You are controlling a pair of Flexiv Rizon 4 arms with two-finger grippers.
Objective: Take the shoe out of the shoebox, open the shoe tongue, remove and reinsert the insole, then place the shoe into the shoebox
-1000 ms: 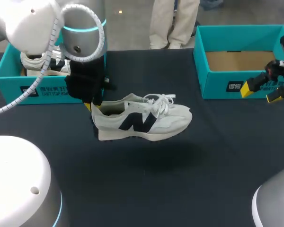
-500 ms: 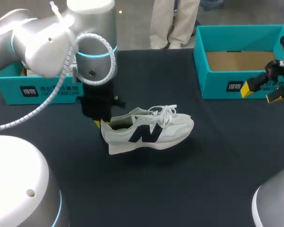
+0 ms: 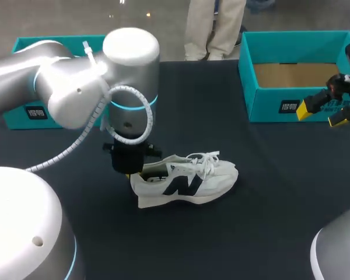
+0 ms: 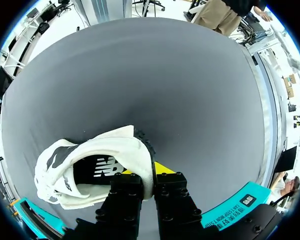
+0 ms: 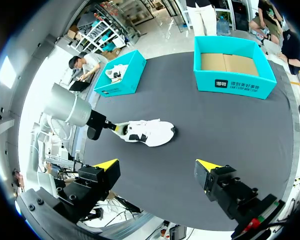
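Left tool [image 4: 152, 172] clamps shoe [image 3: 186, 184] heel, right shoebox [image 3: 268, 105] well apart

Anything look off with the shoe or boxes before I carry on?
Nothing stands out. The shoe is upright, sole down, its heel collar pinched in the left gripper. The shoebox at right stands square and empty; the right gripper hangs open beside it.

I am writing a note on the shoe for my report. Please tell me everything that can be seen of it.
The shoe is a white low sneaker of fabric-looking material, with a dark side logo, white laces and a pale sole. It stands upright, toe toward my right side, on or just above the dark table. The left gripper pinches its heel collar, one finger inside the opening, one outside.
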